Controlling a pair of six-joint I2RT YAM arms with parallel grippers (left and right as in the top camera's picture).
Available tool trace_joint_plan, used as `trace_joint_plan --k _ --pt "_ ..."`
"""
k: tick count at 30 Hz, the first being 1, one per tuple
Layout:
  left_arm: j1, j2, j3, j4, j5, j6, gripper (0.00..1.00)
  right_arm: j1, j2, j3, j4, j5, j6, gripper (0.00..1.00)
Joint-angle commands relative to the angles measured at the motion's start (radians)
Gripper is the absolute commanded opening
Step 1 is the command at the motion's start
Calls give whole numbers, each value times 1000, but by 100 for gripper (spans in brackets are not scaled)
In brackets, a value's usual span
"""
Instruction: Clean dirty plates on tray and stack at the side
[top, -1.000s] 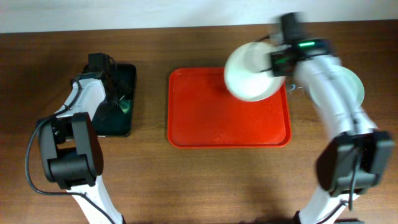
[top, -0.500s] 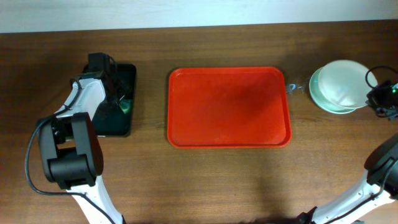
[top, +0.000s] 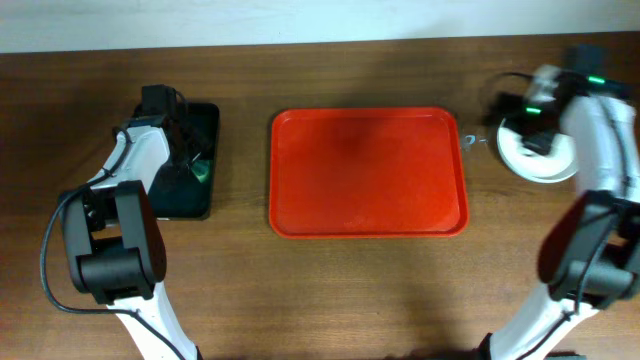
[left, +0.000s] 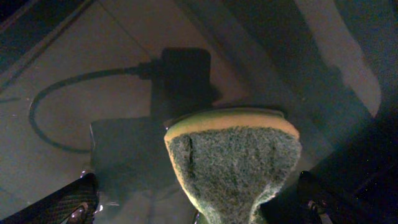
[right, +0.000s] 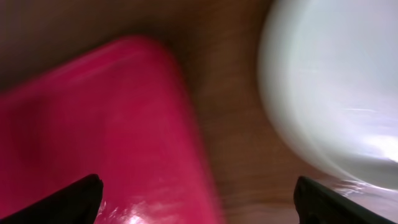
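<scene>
The red tray lies in the middle of the table with nothing on it; its corner fills the left of the right wrist view. The plates sit stacked on the wood right of the tray, white and partly under my right arm; one plate's rim is blurred. My right gripper hangs open and holds nothing, over the wood strip between tray and plates. My left gripper is open over the black tray, its fingers well apart on either side of a green-and-yellow sponge.
The small black tray sits at the left, under my left arm. A small metal piece lies just off the red tray's right edge. The table's back edge runs along the top of the overhead view.
My right gripper carried a plate from above the tray's far right corner to the stack at the right and let it go. It now stands open. The left arm has not moved.
</scene>
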Motion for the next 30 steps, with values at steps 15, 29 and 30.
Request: trace_joint_plan --k 15,29,30 --pt "6 -15 19 -1 -8 6 99 258 -412 -96 -221 169 24 99" --pt "6 -15 19 -1 -8 6 99 267 -582 -113 -497 248 -5 99" --pt "6 -15 19 -1 -8 6 99 268 -628 -133 -446 241 -5 98"
